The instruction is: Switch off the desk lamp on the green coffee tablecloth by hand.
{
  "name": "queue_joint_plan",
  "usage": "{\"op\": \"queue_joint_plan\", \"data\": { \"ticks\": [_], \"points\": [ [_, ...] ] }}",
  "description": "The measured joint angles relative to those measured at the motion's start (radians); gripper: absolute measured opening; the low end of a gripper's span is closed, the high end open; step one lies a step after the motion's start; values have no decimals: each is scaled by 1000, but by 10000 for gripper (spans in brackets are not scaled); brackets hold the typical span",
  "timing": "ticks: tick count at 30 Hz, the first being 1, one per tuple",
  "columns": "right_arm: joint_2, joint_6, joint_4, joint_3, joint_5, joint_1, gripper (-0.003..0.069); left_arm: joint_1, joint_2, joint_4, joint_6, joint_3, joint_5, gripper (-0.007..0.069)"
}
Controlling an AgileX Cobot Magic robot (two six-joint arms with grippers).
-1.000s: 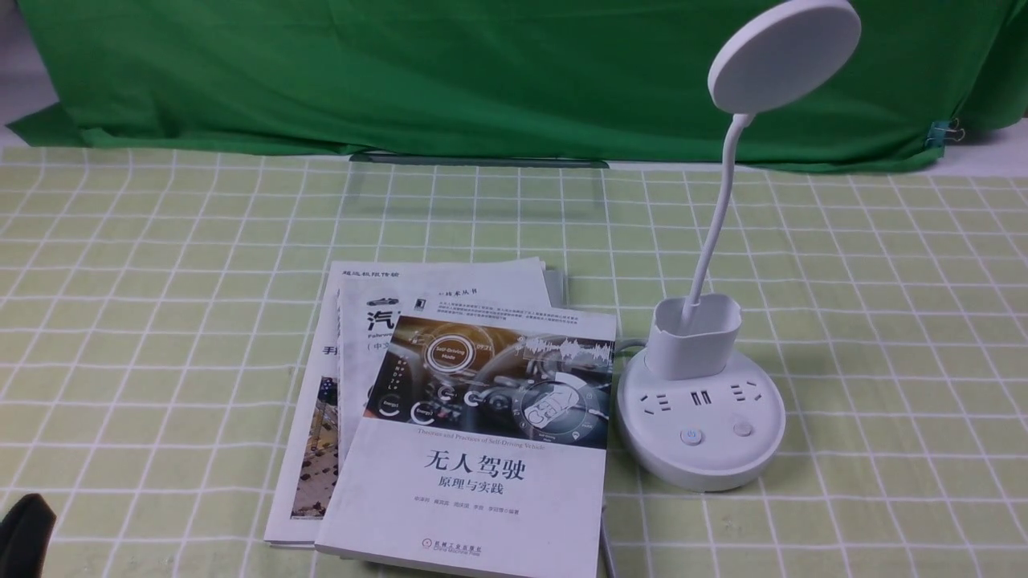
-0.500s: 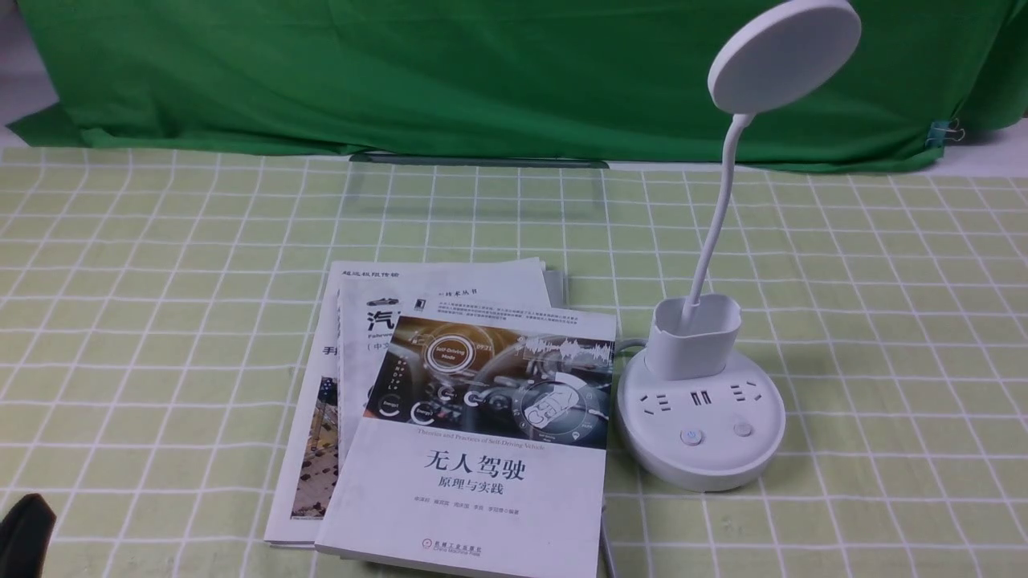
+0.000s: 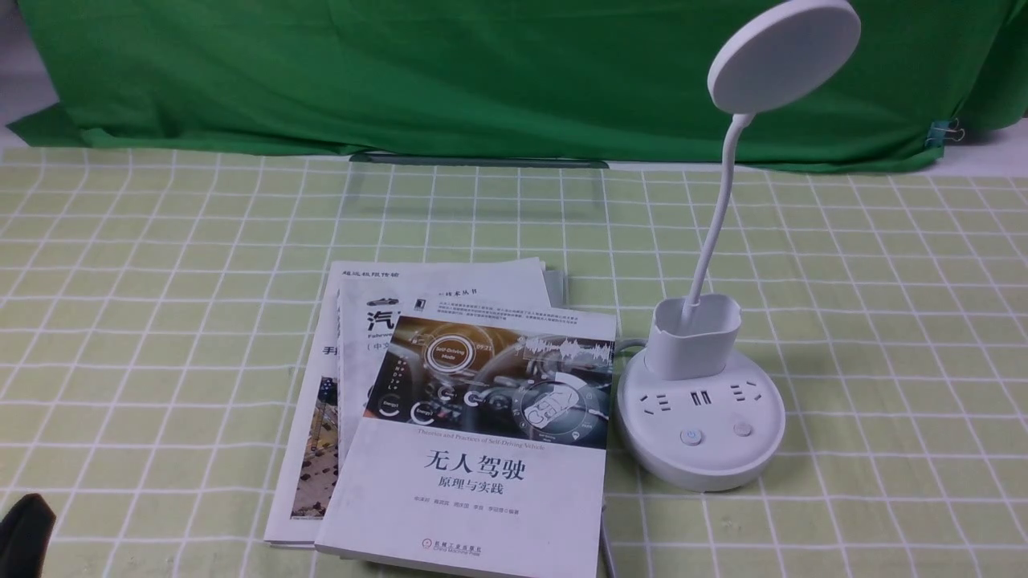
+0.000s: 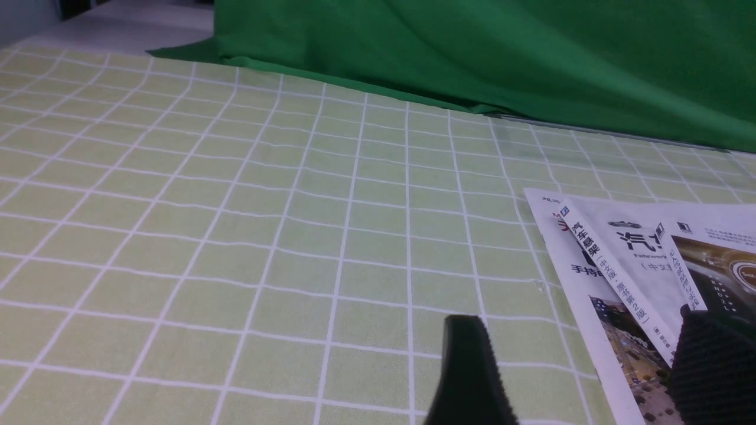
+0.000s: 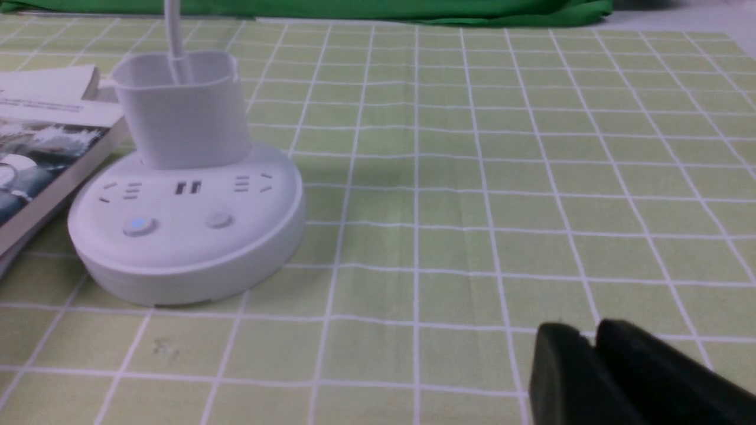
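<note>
The white desk lamp [image 3: 700, 417] stands on the green coffee tablecloth [image 3: 883, 321], right of centre, its disc head raised on the thin neck above the cup-shaped holder. Its round base touches the edge of a stack of books [image 3: 458, 417] fanned out to its left. A dark green backdrop cloth [image 3: 442, 72] hangs behind. The right gripper [image 5: 593, 345] sits low over the cloth, well apart from the base, fingertips almost together, holding nothing. The left gripper [image 4: 585, 348] hovers beside the books, jaws parted and empty.
</note>
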Motion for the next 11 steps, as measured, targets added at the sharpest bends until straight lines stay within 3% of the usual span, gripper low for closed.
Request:
{"op": "queue_joint_plan", "data": {
  "ticks": [11],
  "points": [
    [0,0,0,0,0,0,175,0,0,0,0,0,0,410]
  ]
}}
